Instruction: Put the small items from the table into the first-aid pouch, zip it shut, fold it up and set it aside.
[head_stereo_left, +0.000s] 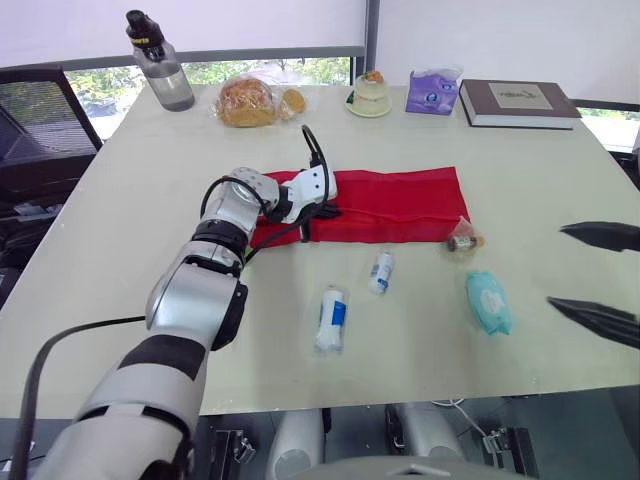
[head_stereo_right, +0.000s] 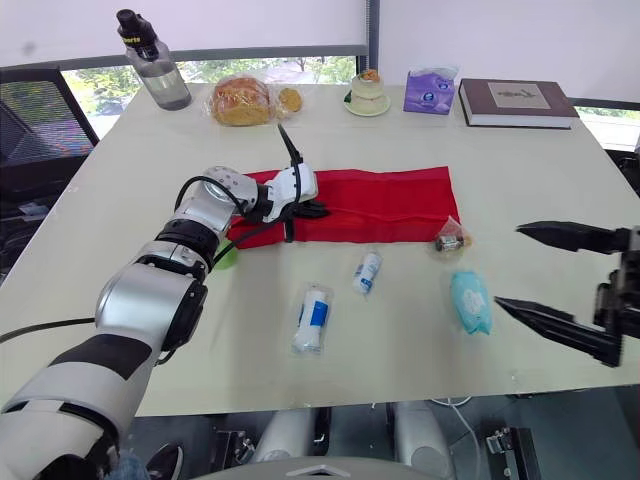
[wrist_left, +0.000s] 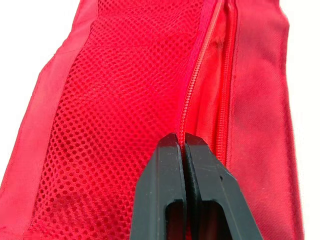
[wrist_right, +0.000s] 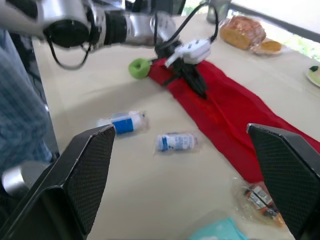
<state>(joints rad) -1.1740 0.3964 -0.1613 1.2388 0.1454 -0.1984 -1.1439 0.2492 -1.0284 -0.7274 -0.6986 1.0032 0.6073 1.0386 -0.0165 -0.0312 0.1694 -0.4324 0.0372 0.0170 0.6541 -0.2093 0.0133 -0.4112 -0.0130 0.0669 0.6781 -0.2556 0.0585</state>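
Here, red pouch (head_stereo_left: 400, 205) lies flat, mesh lining (wrist_left: 110, 125) showing.

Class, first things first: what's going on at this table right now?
The robot's left gripper rests on the red pouch, spread flat on the table, its fingers shut at the zipper. The right gripper hangs open nearby. A wrapped roll, a small bottle, a clear packet and a teal pack lie loose beside the pouch, not yet packed.
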